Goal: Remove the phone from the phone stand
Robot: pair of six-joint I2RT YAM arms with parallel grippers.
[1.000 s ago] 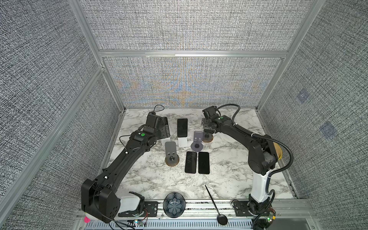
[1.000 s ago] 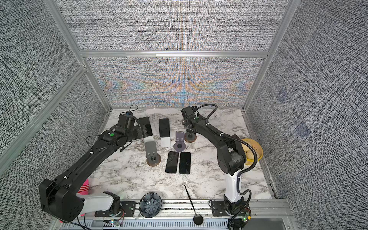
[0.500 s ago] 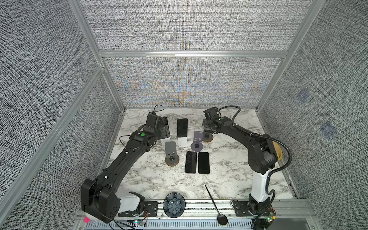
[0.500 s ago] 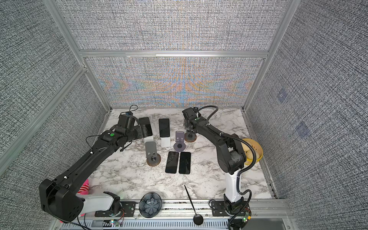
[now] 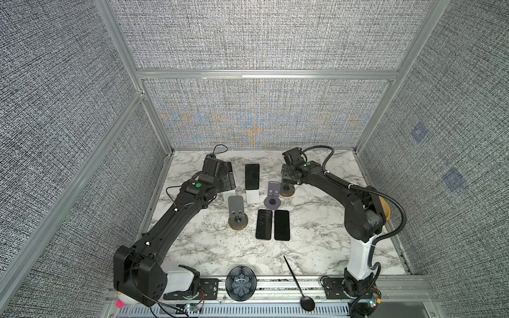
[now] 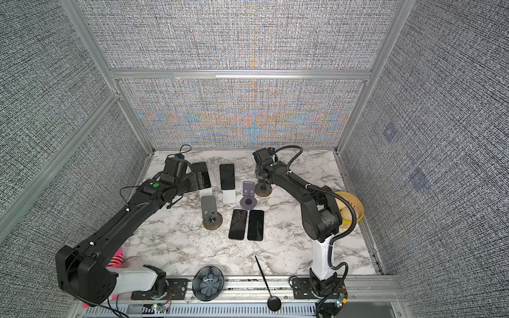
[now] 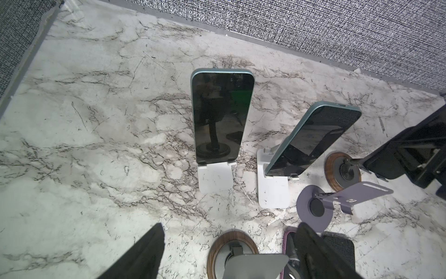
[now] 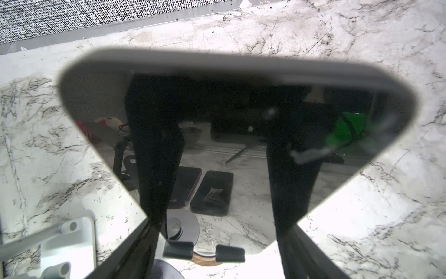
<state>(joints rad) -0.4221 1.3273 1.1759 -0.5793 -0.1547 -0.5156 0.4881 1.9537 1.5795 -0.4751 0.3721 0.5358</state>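
Just behind the purple stand (image 5: 272, 196), toward the right arm's side, the phone stand (image 5: 287, 191) carries the phone (image 8: 224, 116), its foot in the two lips. The right gripper (image 8: 220, 223) straddles it with fingers (image 8: 137, 253) at its side edges; whether they pinch cannot be told. Bare tabletop (image 5: 344, 165) lies beyond. In both top views this gripper hides the phone. On the purple stand's other side, the left gripper (image 7: 229, 225) is spread and empty.

Bright, even light (moiré on back wall (image 5: 261, 115)).
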